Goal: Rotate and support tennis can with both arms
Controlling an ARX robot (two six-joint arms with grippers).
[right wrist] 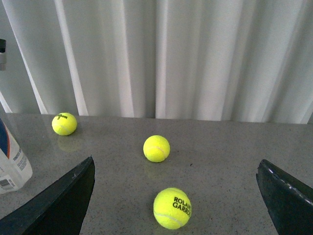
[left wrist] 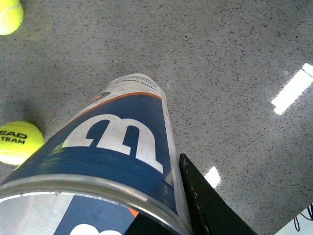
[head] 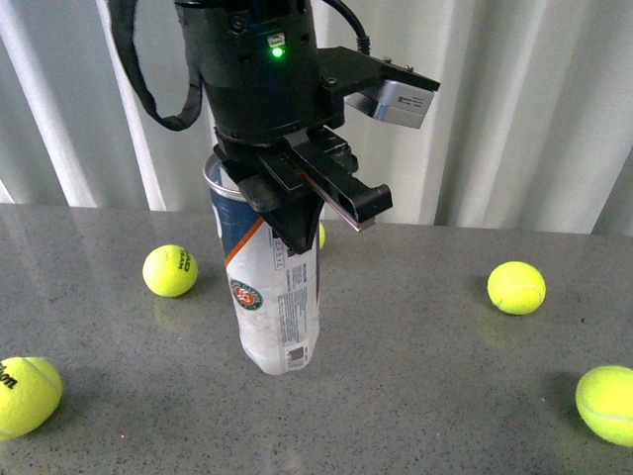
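Tennis can in left gripper, right gripper spread

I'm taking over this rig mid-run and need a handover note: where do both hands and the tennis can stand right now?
Left hand: shut on the tennis can near its silver rim.
Right hand: open, empty, apart from the can.
Can: base off the table, rim up, leaning slightly.
Done: one-hand grip at the top.
Left: bring the right hand in to support the can, then rotate it.
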